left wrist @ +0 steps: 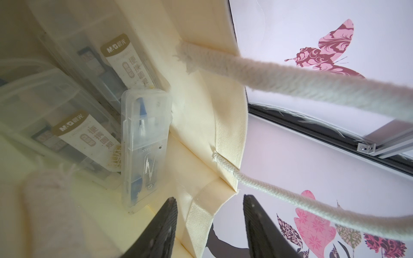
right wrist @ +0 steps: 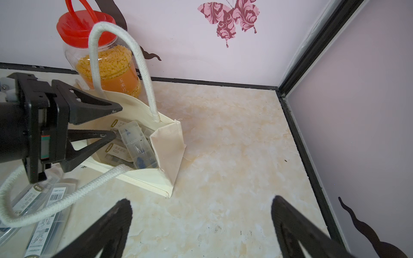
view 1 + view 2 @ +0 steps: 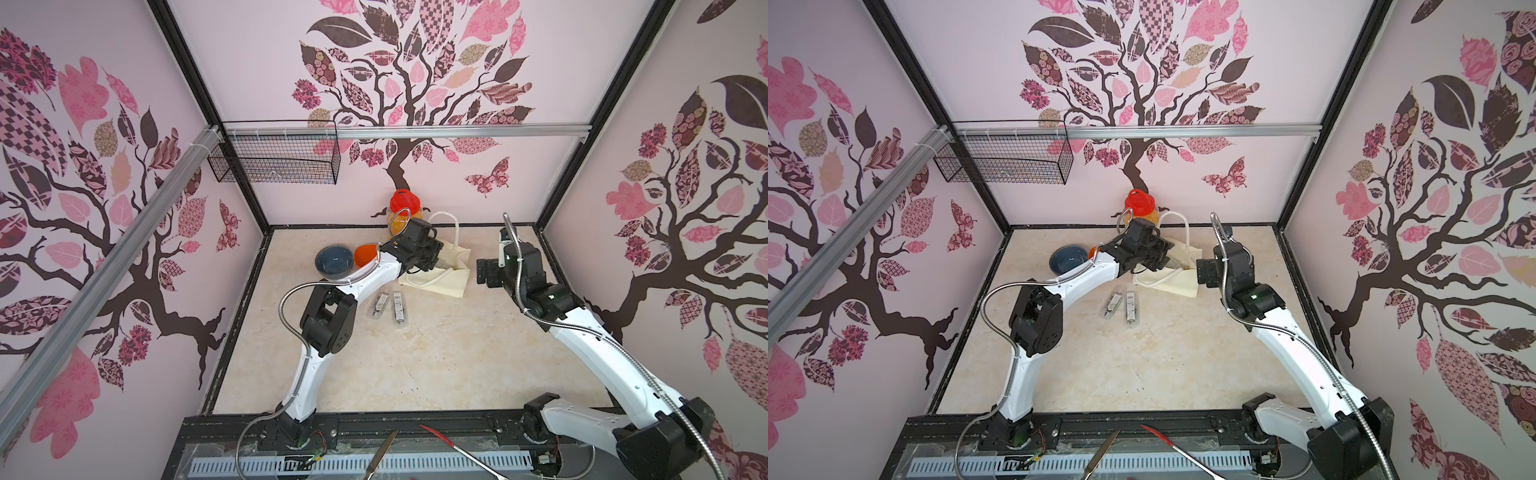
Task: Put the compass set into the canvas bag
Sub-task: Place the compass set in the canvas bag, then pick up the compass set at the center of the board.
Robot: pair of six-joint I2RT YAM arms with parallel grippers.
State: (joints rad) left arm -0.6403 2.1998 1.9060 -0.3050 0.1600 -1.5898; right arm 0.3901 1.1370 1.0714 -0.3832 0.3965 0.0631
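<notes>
The canvas bag (image 2: 169, 145) lies open near the back edge of the table (image 2: 223, 134), with a clear-cased compass set (image 1: 145, 147) inside. The left end effector (image 2: 116, 121) is at its mouth, jaws apart and empty. The right end effector (image 2: 202, 200), beside the bag, gapes wide and empty.

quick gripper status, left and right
Left gripper: open, empty, at the mouth of the canvas bag.
Right gripper: open, empty.

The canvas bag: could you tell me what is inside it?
The canvas bag holds three clear compass cases: two labelled ones and a plain one lying over them. Whatever lies beneath is hidden.
</notes>
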